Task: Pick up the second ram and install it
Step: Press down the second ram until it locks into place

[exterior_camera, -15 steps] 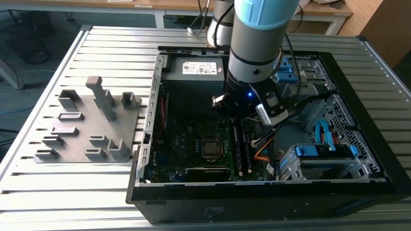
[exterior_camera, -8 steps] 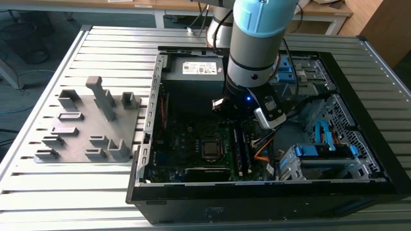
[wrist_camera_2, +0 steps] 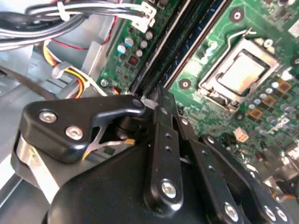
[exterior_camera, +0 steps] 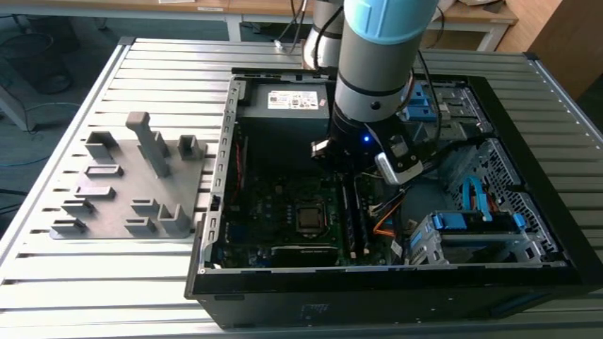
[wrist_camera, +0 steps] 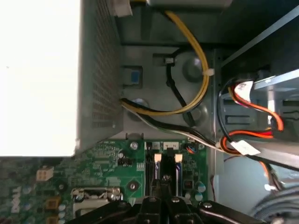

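My gripper (wrist_camera_2: 156,99) is down inside the open computer case (exterior_camera: 527,176), over the far end of the memory slots beside the CPU socket (wrist_camera_2: 240,74). Its two black fingers (wrist_camera_2: 161,140) are shut, tips together with nothing between them, over the top edge of a long dark stick standing in a slot, the second ram (wrist_camera_2: 172,53). In the exterior view that stick (exterior_camera: 348,212) runs along the motherboard right of the CPU socket (exterior_camera: 308,217), with a look-alike dark stick (exterior_camera: 362,219) close beside it. The first wrist view has the fingertips (wrist_camera: 162,184) between two white slot latches (wrist_camera: 157,158).
The grey fixture plate (exterior_camera: 127,176) with upright blocks lies on the slatted table at the exterior view's left. Inside the case are the power supply (exterior_camera: 287,102), yellow and orange cable bundles (wrist_camera: 196,70) near the wrist, and blue drive bays (exterior_camera: 471,219).
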Available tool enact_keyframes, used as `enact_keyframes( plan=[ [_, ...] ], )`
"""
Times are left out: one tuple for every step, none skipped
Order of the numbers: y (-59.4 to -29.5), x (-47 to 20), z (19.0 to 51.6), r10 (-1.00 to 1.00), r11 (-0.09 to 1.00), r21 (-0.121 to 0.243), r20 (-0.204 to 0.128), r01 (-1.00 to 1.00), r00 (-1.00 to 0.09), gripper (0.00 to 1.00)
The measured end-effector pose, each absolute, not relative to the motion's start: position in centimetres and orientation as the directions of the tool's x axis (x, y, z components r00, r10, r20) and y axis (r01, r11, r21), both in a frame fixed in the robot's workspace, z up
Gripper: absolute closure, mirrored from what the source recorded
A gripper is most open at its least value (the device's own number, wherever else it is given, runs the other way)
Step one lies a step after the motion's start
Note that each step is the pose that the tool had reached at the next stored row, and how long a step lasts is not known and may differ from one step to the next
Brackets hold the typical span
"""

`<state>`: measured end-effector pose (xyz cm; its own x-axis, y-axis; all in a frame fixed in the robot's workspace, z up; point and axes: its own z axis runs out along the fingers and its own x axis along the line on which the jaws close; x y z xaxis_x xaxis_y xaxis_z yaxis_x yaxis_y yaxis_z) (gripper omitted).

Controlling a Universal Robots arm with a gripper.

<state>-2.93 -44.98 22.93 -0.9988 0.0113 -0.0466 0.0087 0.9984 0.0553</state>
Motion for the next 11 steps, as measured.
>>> enact_keyframes(
  plan=[
    [-45.0, -2.9, 22.9, 0.011, 0.998, 0.056, -0.047, 0.009, -0.999, 0.9],
    [-45.3, -2.9, 22.9, 0.011, 0.999, 0.054, -0.047, 0.009, -0.999, 0.9],
    [-45.6, -2.9, 22.9, 0.011, 0.999, 0.052, -0.047, 0.009, -0.999, 0.9],
    [-46.0, -2.9, 22.9, 0.011, 0.999, 0.051, -0.047, 0.009, -0.999, 0.9],
    [-46.4, -2.9, 22.9, 0.011, 0.999, 0.05, -0.047, 0.009, -0.999, 0.9],
    [-46.8, -2.9, 22.9, 0.011, 0.999, 0.049, -0.047, 0.009, -0.999, 0.9],
    [-47.3, -2.9, 22.9, 0.011, 0.999, 0.048, -0.047, 0.009, -0.999, 0.9],
    [-47.6, -2.9, 22.8, 0.011, 0.999, 0.047, -0.047, 0.009, -0.999, 0.9],
    [-48.0, -2.9, 22.8, 0.011, 0.999, 0.045, -0.047, 0.009, -0.999, 0.9],
    [-48.4, -2.9, 22.8, 0.011, 0.999, 0.044, -0.047, 0.009, -0.999, 0.9],
    [-48.7, -2.9, 22.7, 0.011, 0.999, 0.042, -0.047, 0.009, -0.999, 0.9]
  ],
)
